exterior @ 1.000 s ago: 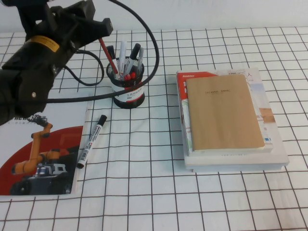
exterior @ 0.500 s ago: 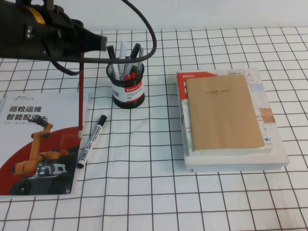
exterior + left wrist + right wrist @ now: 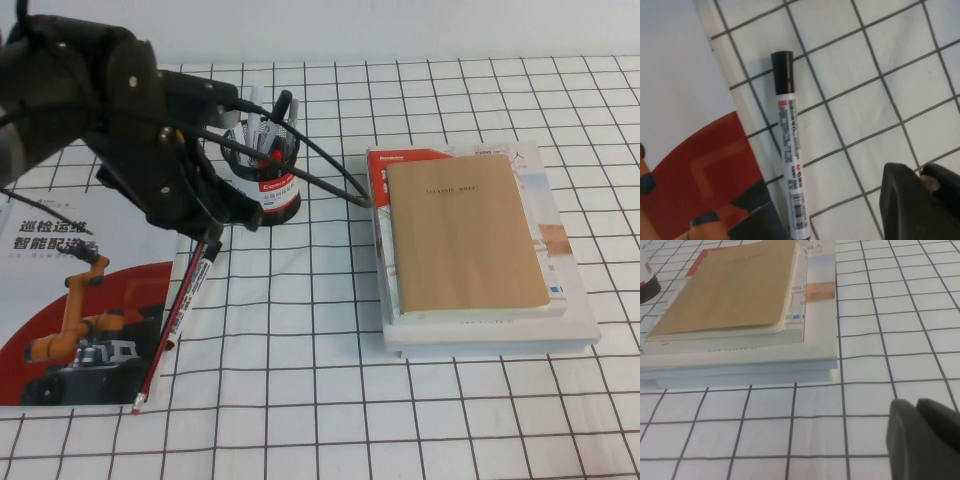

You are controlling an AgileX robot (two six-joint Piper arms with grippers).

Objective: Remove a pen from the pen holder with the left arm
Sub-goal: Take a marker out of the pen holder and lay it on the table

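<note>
Grid-lined white tablecloth [image 3: 300, 400], pale wall behind. My left gripper [image 3: 213, 238] hangs near-left of the pen holder [image 3: 270, 195], clamped on a slanting red pen [image 3: 154, 370]. Right gripper [image 3: 920, 440] sits near the book stack [image 3: 740, 340]; whether it's open or closed I cannot tell.

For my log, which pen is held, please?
The thin red pen, in the left gripper by the holder; the marker lies loose. Right gripper: near books.

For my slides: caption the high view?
Left gripper holds a red pencil slanted over the marker, beside the pen holder; right gripper is out of view.
</note>
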